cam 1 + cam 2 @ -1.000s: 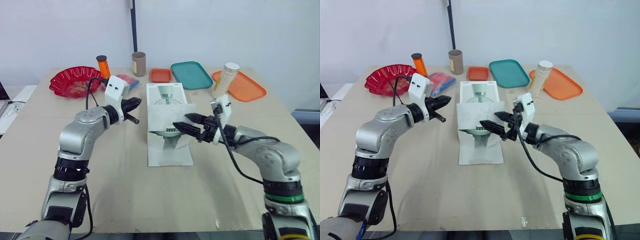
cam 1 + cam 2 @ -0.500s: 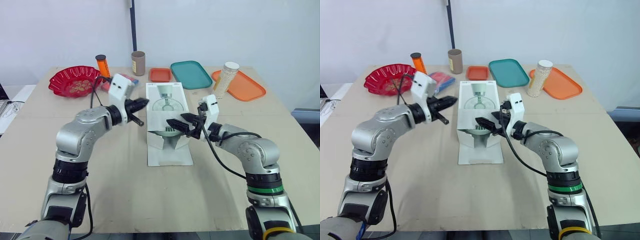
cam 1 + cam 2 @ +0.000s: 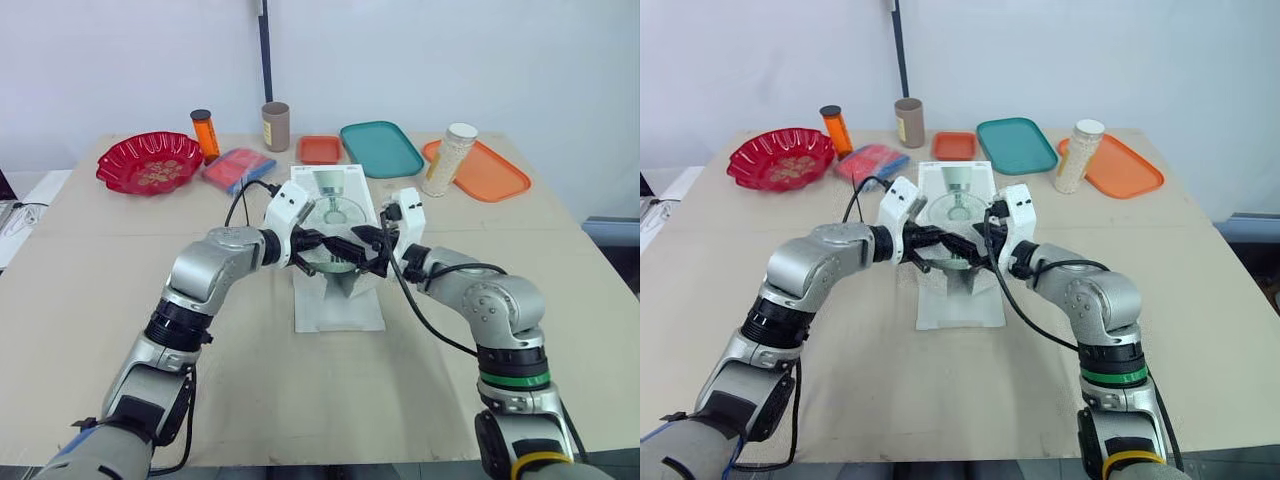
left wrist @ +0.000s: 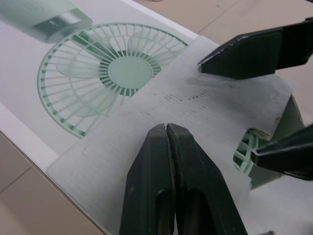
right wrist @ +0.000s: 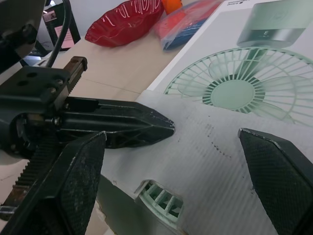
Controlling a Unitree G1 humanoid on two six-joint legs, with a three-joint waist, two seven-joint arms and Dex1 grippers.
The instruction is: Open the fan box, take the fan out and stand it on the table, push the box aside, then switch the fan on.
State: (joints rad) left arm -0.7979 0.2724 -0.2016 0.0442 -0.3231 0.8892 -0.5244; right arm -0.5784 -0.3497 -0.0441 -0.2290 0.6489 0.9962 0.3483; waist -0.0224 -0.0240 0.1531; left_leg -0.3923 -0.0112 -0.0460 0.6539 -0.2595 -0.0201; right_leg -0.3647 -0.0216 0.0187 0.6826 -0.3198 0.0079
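On the wooden table (image 3: 300, 400), we see the white fan box (image 3: 335, 188) lying flat at the centre, its near flap spread on the tabletop. Above this flap, both grippers meet over a raised, ribbed white flap (image 4: 195, 122). The left gripper (image 4: 167, 128) has its fingers pressed together with nothing between them, their tips at the flap's surface. The right gripper (image 3: 362, 250) faces it with its fingers spread wide, one on each side of the flap, gripping nothing. In the gap under the flap we see the green grille of the fan (image 5: 159, 198), which lies inside the box. Along the far edge stand a red bowl (image 3: 148, 162), an orange bottle (image 3: 206, 133), a brown cup (image 3: 276, 126), a teal tray (image 3: 381, 149) and an orange tray (image 3: 490, 172).
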